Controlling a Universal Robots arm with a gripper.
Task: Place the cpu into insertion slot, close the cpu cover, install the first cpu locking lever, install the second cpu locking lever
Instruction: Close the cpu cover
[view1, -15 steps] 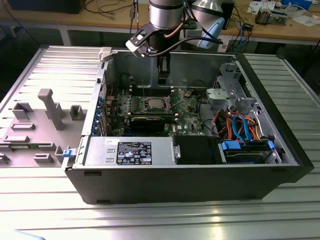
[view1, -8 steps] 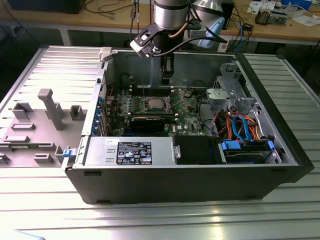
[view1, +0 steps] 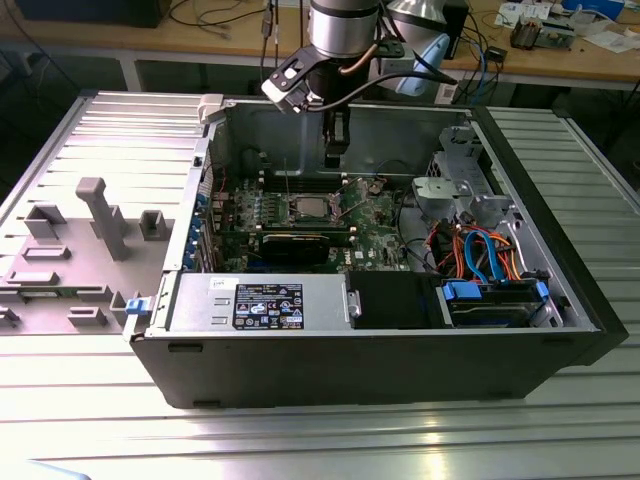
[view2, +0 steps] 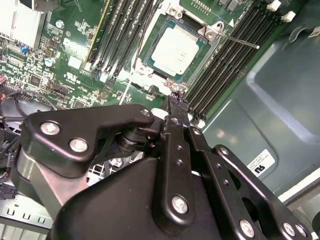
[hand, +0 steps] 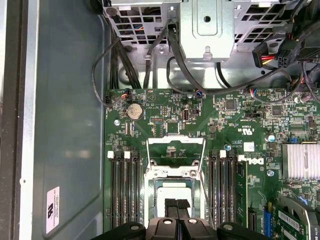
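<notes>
Ribbed aluminium table (view1: 320, 440) is carrying an open black computer case (view1: 350, 365) in the exterior view, with the arm (view1: 345, 25) reaching down from the upper centre of the frame. Its tool (view1: 336, 160) is hanging inside the case above the green circuit board (view1: 375, 235). The cpu (view1: 312, 208) is lying near mid-frame, just below and left of the tool.

In the second wrist view, the tool (view2: 177, 98) is showing its fingers (view2: 175, 150) clenched together with nothing between them. Near its tip, the silver-topped cpu (view2: 175, 50) is sitting in the insertion slot (view2: 144, 56) between rows of black memory slots (view2: 225, 65). A thin metal lever (view2: 240, 42) is sticking out free beside the slot.

In the first wrist view, the clenched tool (hand: 176, 201) is hovering just beside the seated cpu (hand: 175, 189). The cpu cover (hand: 176, 141) is standing open beyond the cpu.
</notes>
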